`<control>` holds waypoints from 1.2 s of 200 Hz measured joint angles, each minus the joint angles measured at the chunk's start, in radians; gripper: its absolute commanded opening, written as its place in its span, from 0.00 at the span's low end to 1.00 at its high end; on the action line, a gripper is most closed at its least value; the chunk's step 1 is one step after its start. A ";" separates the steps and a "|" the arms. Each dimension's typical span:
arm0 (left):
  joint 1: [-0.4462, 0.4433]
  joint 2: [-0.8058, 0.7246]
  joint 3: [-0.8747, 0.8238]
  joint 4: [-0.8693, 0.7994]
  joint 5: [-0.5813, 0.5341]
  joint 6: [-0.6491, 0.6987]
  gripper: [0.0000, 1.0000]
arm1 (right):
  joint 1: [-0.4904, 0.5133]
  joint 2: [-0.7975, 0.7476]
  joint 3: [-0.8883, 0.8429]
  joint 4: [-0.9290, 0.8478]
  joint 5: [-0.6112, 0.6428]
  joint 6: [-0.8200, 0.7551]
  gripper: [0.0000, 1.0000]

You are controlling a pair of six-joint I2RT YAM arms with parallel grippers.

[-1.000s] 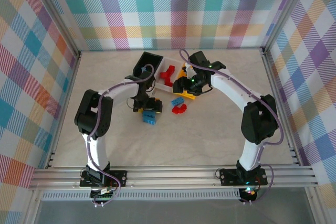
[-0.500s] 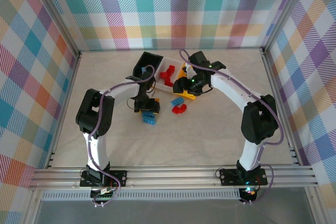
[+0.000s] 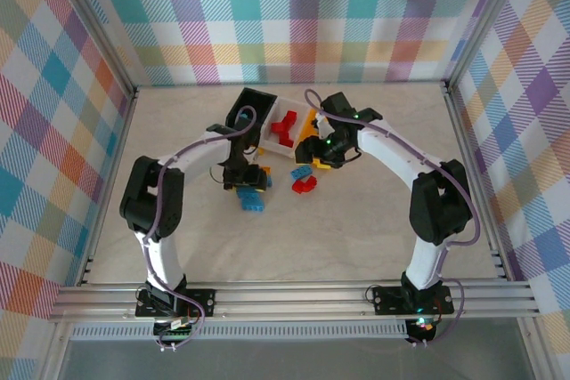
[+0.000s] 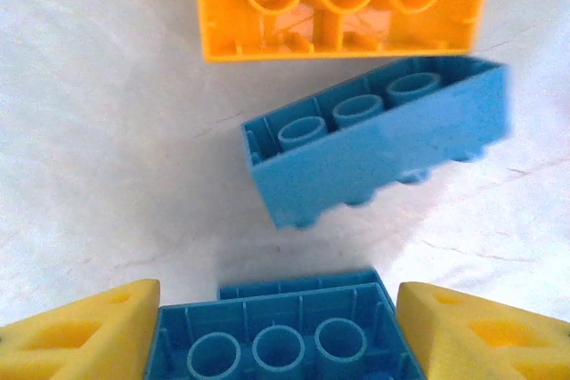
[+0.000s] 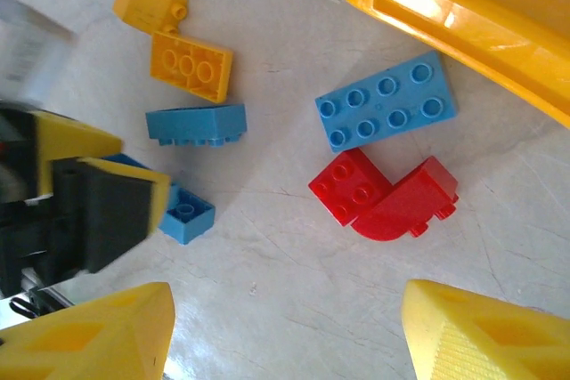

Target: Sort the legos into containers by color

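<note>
Legos (image 3: 305, 186) are lying loose on the table (image 3: 356, 238) just in front of the containers (image 3: 245, 106), and I am gripping one of them.

My left gripper (image 4: 278, 331) is clamping a blue brick (image 4: 267, 318) between its yellow fingers (image 4: 80, 331), both pressing against the brick's ends, hollow underside facing my wrist. Just past it a second blue brick (image 4: 383, 153) is lying tilted on its side, with an upturned orange-yellow brick (image 4: 343, 2) beyond that. My right gripper (image 5: 289, 331) is hanging with its fingers spread wide and nothing between them, over a flat blue plate (image 5: 385, 102) and a red piece (image 5: 383, 193), both lying close to the orange-yellow bin (image 5: 463, 15). Red bricks (image 3: 285, 125) are sitting in the white bin (image 3: 270, 141).
</note>
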 measured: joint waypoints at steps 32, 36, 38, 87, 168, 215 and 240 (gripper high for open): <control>0.045 -0.045 0.116 -0.022 0.016 -0.040 0.66 | -0.035 -0.026 -0.018 0.002 0.000 0.000 0.68; 0.052 -0.046 0.134 -0.024 0.019 -0.045 0.66 | -0.039 -0.029 -0.018 0.002 0.000 0.000 0.68; 0.056 -0.046 0.142 -0.024 0.019 -0.047 0.66 | -0.042 -0.031 -0.018 0.002 0.000 0.000 0.68; 0.138 0.038 0.399 -0.008 0.025 -0.135 0.65 | -0.062 -0.053 -0.018 0.002 -0.002 0.000 0.68; 0.162 0.391 0.808 0.070 -0.042 -0.224 0.65 | -0.055 -0.053 -0.018 -0.031 -0.012 -0.011 0.67; 0.179 0.620 1.074 0.050 -0.094 -0.233 0.66 | 0.010 -0.048 -0.008 -0.095 0.072 -0.100 0.69; 0.180 0.661 1.105 0.047 -0.109 -0.251 0.67 | 0.046 0.006 0.042 -0.110 0.109 -0.150 0.69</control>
